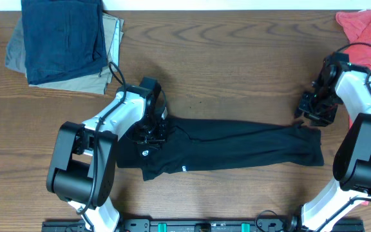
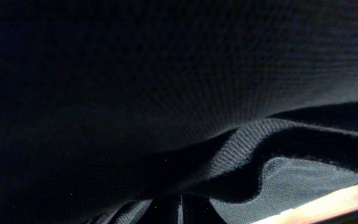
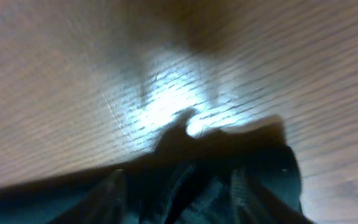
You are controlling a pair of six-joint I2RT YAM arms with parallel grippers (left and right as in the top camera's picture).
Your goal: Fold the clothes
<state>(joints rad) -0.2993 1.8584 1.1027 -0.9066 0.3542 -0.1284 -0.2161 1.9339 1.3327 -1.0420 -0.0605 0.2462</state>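
Here, the large black soft-fabric shirt [image 1: 237, 145] with small white logo prints is seen stretched into a long, narrow band across the brown wooden table [image 1: 237, 71]. It reaches from beneath the left gripper [image 1: 150, 132] to beneath the right gripper [image 1: 313, 111]. One white logo [image 1: 144, 153] is shown on the fabric just on the near side of the left gripper. The left gripper is set down on the shirt's left end with its jaws closed tight. In the left wrist view the frame is filled by the dark knitted cloth [image 2: 135, 93], whose folds are drawn together toward the bottom centre, so the fabric is taken to be pinched there. A sliver of wood is seen at that view's lower right corner. The right gripper is held over the far edge of the shirt's right end. It is about half open, though the overhead view gives only a dark shape and the right wrist view is blurred. In that blurred view the shirt's rumpled end [image 3: 229, 186] is shown below a bright patch of wood. Well beyond the left gripper, at the far left corner, a folded navy-blue garment [image 1: 63, 38] is stacked on a khaki garment [image 1: 15, 57]. Beyond the right gripper, at the far right corner, a crumpled coral-red T-shirt [image 1: 366, 29] is laid.
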